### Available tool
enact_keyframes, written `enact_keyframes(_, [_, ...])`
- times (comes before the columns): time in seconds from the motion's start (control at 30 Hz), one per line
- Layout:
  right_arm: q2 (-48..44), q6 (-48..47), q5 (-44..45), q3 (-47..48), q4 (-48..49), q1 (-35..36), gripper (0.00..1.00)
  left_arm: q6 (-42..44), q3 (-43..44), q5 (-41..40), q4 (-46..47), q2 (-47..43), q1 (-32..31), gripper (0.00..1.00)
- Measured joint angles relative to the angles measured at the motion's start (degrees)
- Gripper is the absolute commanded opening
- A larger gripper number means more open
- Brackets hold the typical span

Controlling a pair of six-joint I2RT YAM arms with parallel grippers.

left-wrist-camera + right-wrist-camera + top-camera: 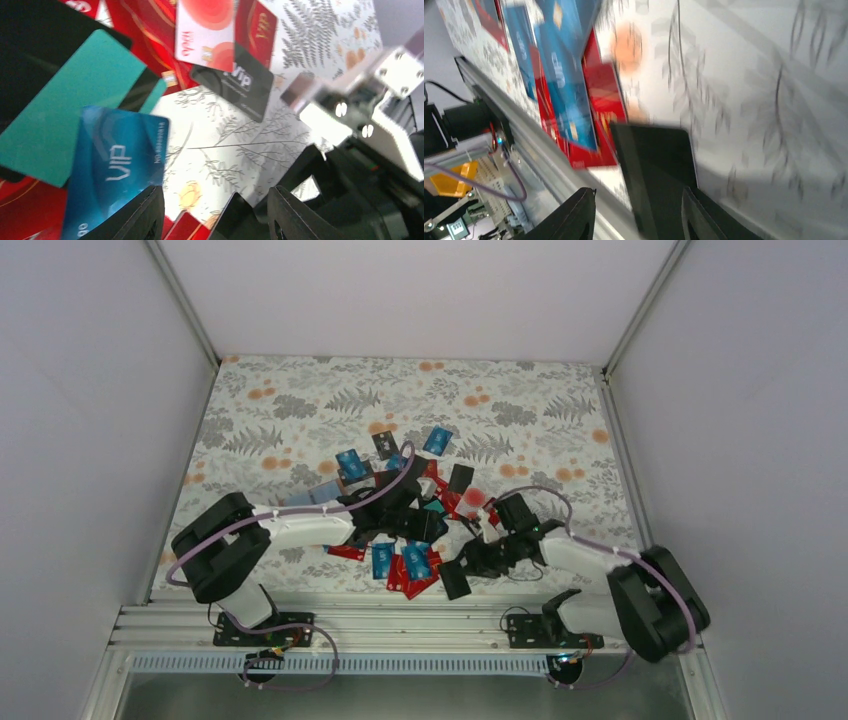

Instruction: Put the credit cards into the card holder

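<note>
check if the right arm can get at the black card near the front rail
Probably yes: the black card sits just ahead of the right gripper, between its open jaws, with nothing on top of it, though the view is blurred.

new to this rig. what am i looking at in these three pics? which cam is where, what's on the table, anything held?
Two robot arms bolted side by side, each ending in a two-finger gripper. The wide picture is from a fixed camera above and behind them: left arm on the left, right arm on the right. The other two come from wrist cameras, looking past each arm's own fingers. On the leaf-patterned tablecloth lies a loose pile of credit cards: red, blue, black, teal. I can't pick out the card holder. The left gripper hangs low over the pile, jaws apart, gripping nothing that I can see. A black card sits between the fingers of the right gripper; the blur hides whether it is gripped.
</note>
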Motion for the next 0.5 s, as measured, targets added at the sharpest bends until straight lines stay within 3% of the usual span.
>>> enact_keyframes(0.23, [-19.3,9.1,-1.0,-6.1,-7.8,2.4,0.63,5.2,2.3,5.8,1.1,2.6,-0.6,0.53])
enact_keyframes(0.5, [-28.4,14.6,-1.3,-9.2,-15.5,3.2,0.66,9.2,5.9,11.3,1.8,9.1,-2.1,0.52])
